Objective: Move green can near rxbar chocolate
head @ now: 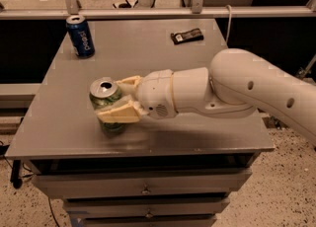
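Green can (105,93): clasped by tool (112,100), front-left of counter (148,53). Rxbar chocolate (186,36): far side, well apart. Grasp done; carry and placement outstanding.

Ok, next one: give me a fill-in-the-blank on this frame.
The gripper holds the green can between its two ____.
The Pepsi can at the far corner of the table is coloured ____.
Besides the rxbar chocolate, the scene shows ____ cans.
Missing: fingers; blue; two.
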You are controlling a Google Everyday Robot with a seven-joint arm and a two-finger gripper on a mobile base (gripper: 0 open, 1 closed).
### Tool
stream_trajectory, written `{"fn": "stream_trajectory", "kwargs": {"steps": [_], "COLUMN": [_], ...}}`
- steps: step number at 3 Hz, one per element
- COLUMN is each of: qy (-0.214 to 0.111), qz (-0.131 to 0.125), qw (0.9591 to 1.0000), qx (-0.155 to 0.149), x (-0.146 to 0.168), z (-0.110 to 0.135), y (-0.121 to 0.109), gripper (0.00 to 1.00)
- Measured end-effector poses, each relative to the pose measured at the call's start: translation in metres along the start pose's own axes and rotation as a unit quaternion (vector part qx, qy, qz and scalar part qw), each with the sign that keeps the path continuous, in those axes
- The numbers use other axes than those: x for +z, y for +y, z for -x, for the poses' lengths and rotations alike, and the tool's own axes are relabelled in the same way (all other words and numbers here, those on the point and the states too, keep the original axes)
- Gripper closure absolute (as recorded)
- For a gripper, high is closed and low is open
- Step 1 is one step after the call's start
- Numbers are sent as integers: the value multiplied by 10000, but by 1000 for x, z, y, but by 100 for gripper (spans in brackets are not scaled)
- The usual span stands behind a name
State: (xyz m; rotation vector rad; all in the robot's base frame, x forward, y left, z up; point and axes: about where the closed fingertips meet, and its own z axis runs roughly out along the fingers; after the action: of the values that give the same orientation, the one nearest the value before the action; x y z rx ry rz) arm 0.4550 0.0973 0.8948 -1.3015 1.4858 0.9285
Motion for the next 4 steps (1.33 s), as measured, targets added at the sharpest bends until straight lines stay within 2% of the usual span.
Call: {"fn": "stream_trajectory", "kwargs": {"steps": [1, 2, 3, 4], "qy": [123, 420, 468, 464], "qz": [-431, -938, -1123, -1113], "qw": [9989, 9944, 9923, 9924], "qx": [-158, -241, -249, -253], "x": [-44, -104, -121, -119], "z": [0, 3, 3, 4], "y": [-34, -75, -86, -85], "gripper": [100, 100, 100, 100]}}
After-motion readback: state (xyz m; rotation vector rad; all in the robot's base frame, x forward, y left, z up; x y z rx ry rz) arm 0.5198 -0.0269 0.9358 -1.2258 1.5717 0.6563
